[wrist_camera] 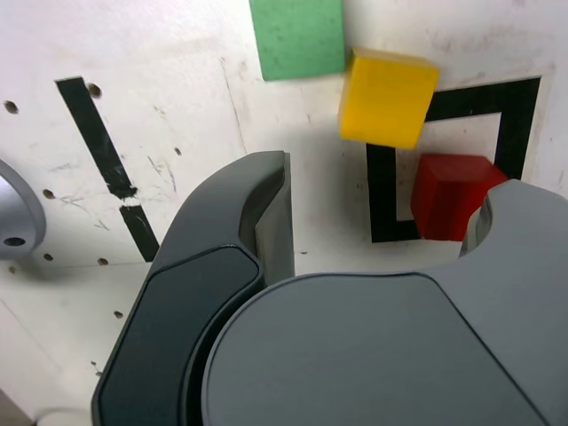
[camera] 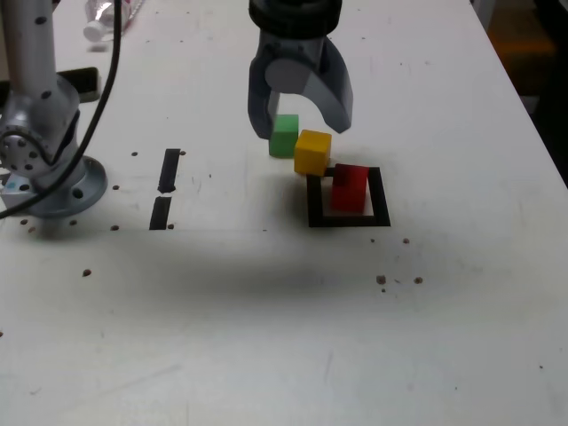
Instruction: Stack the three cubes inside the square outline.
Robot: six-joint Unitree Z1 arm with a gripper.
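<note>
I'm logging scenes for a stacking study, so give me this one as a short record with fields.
red cube: inside square outline
yellow cube: at the outline's corner, not stacked
green cube: outside the outline, beyond yellow
tool: open, holding nothing
tape strips: two, exterior view's left of the outline
stack: none yet

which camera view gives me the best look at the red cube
The exterior view: the red cube appears whole there, inside the square outline. The wrist view shows it larger, but one jaw of the gripper overlaps its edge.
</note>
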